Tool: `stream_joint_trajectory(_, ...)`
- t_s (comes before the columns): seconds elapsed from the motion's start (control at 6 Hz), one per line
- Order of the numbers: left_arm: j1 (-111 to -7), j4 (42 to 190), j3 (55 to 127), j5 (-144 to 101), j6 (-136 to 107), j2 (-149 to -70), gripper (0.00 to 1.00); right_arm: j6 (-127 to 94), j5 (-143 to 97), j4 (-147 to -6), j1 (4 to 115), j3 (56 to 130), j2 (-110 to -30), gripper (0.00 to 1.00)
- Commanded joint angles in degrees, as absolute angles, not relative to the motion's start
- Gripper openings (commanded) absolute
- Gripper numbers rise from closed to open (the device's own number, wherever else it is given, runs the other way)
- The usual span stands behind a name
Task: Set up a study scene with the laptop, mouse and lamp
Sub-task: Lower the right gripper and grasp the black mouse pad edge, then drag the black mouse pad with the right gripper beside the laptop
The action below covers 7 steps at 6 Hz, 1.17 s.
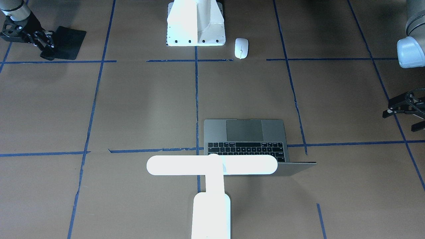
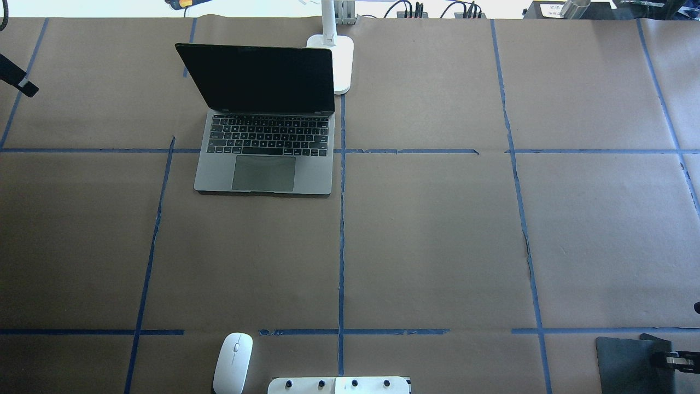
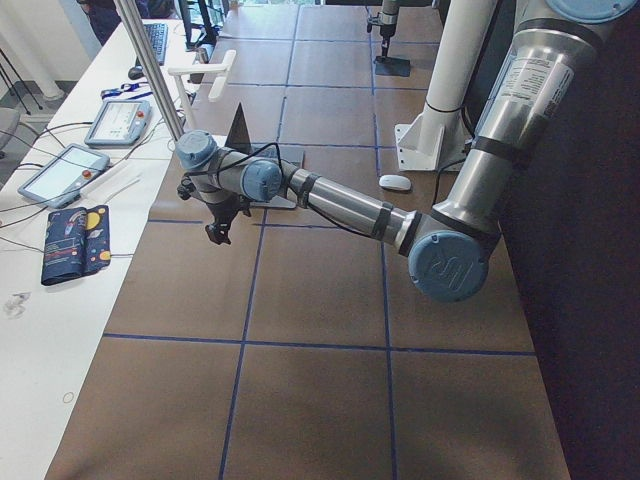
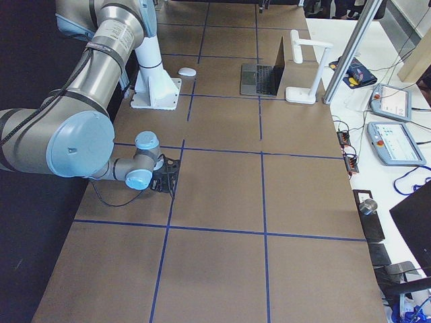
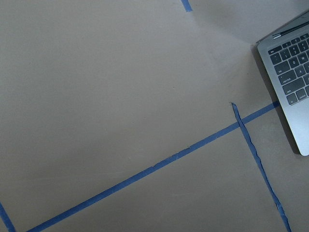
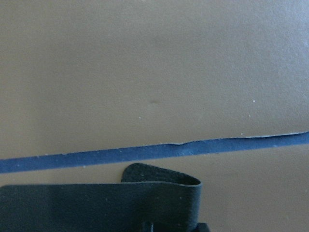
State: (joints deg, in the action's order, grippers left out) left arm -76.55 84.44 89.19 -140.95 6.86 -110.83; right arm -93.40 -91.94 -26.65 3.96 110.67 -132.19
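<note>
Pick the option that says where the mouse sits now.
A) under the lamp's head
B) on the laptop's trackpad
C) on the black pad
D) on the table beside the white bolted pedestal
D: the mouse lies on the bare table next to the white bolted pedestal, well away from the laptop, the lamp and the black pad.

On the one table point(image 2: 437, 246) there are one laptop point(image 2: 264, 142), one mouse point(image 2: 233, 363), one lamp point(image 1: 212, 165), one flat black pad point(image 1: 68, 41) and one white bolted pedestal point(image 1: 196, 23). Two robot arms reach in, each with one gripper: a left gripper point(image 1: 399, 120) and a right gripper point(image 1: 44, 42)
</note>
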Motion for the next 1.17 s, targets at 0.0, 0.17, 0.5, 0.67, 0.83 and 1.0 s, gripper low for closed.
stream_joint_trajectory(0.0,-76.6,84.4,89.9,-141.0,6.8,-110.7,1.0,-93.5,-91.8,-26.5,4.2,110.9,-132.1,0.0)
stream_joint_trajectory(0.17,-76.6,84.4,90.0,-141.0,6.8,-110.7,1.0,-93.5,-90.6,-26.4,4.4,111.4,-131.8,0.0)
stream_joint_trajectory(0.5,-76.6,84.3,90.0,-141.1,6.7,-110.7,1.0,-93.1,-92.6,-26.5,13.2,114.2,-127.6,0.0)
stream_joint_trajectory(0.67,-76.6,84.3,90.0,-141.1,6.7,-110.5,1.0,-92.6,-97.2,-26.5,19.2,113.7,-123.2,0.0)
stream_joint_trajectory(0.83,-76.6,84.3,90.0,-141.2,6.8,-110.4,1.0,-90.6,-104.1,-27.4,27.2,111.6,-117.0,0.0)
stream_joint_trajectory(1.0,-76.6,84.3,90.1,-141.4,6.7,-110.3,1.0,-89.8,-105.1,-27.4,29.8,106.5,-110.5,0.0)
